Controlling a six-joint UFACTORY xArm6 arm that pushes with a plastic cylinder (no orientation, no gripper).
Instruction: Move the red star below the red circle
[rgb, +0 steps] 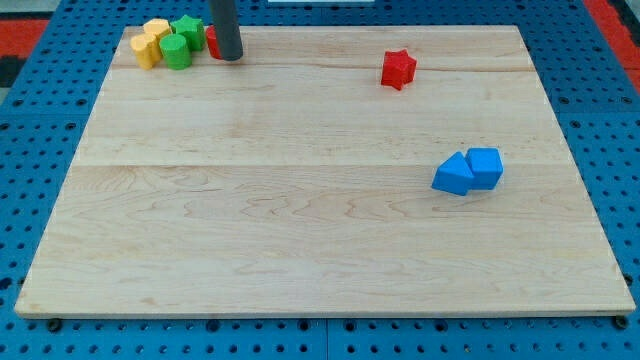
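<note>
The red star (398, 68) lies on the wooden board near the view's top, right of centre. The red circle (212, 40) sits at the view's top left, mostly hidden behind my dark rod. My tip (229, 57) rests on the board right against the red circle's right side, far to the left of the red star.
Left of the red circle is a cluster: a green star (187, 29), a green cylinder (176, 51), and two yellow blocks (151, 42). A blue triangle (454, 175) and a blue cube (486, 166) touch at the view's right. The wooden board (300, 220) lies on a blue pegboard.
</note>
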